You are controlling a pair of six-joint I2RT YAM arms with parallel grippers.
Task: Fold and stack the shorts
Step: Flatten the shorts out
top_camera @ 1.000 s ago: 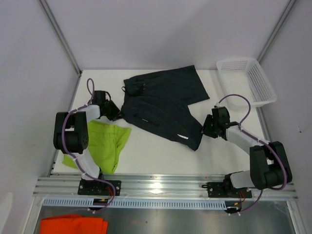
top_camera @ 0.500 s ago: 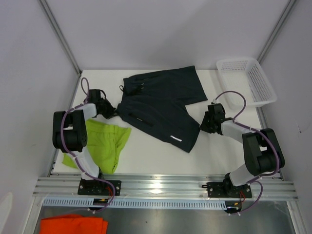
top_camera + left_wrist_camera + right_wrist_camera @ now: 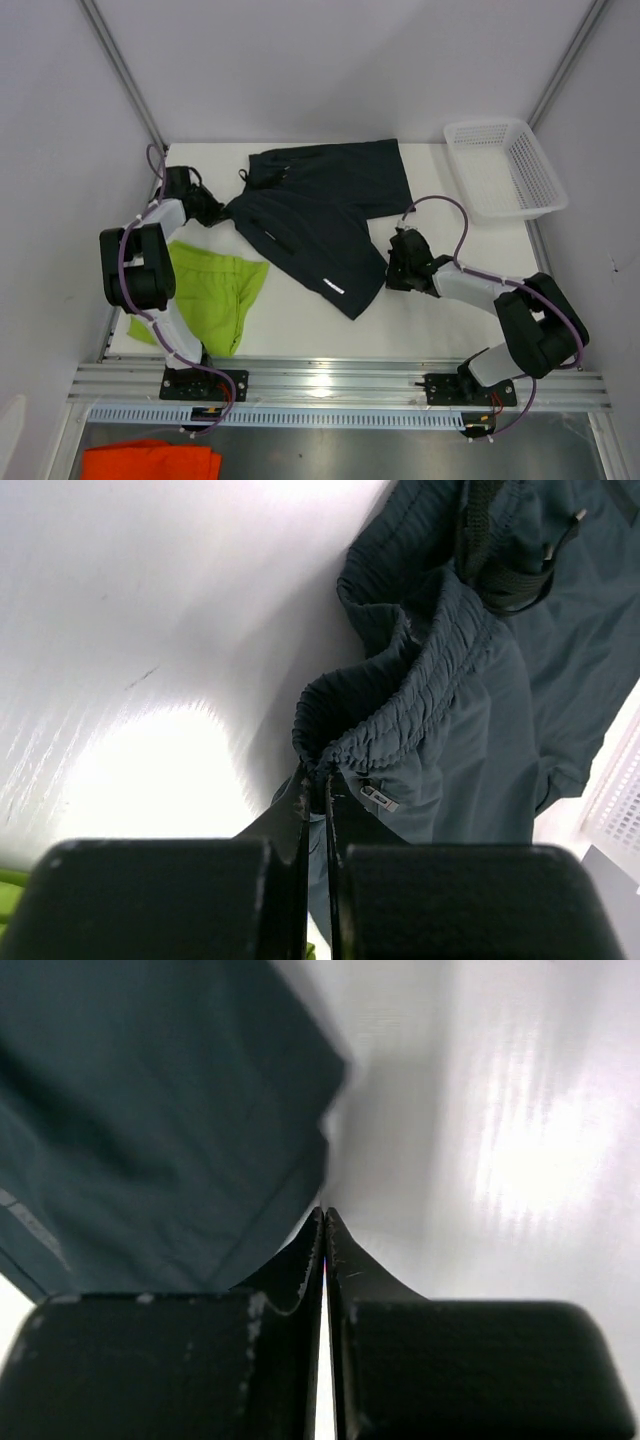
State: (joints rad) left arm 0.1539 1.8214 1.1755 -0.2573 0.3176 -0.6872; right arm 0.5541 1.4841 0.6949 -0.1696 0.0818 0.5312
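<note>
The dark navy shorts [image 3: 320,215] lie spread across the middle of the white table, one leg reaching toward the front. My left gripper [image 3: 215,212] is shut on the gathered waistband at their left corner; the left wrist view shows the fingertips [image 3: 318,780] pinching the elastic of the dark shorts [image 3: 470,710]. My right gripper [image 3: 390,270] is shut at the right hem of the front leg; in the right wrist view its tips [image 3: 323,1212] meet on the edge of the dark fabric [image 3: 150,1110]. The lime green shorts [image 3: 215,285] lie crumpled at the front left, by the left arm.
A white plastic basket [image 3: 505,165] stands at the back right corner. An orange cloth [image 3: 150,462] lies below the table's front rail at the lower left. White walls close in the table at the left, back and right.
Both grippers have moved left, dragging the dark shorts left with them. The front leg has swung toward the table's middle. The lime green shorts have not moved.
</note>
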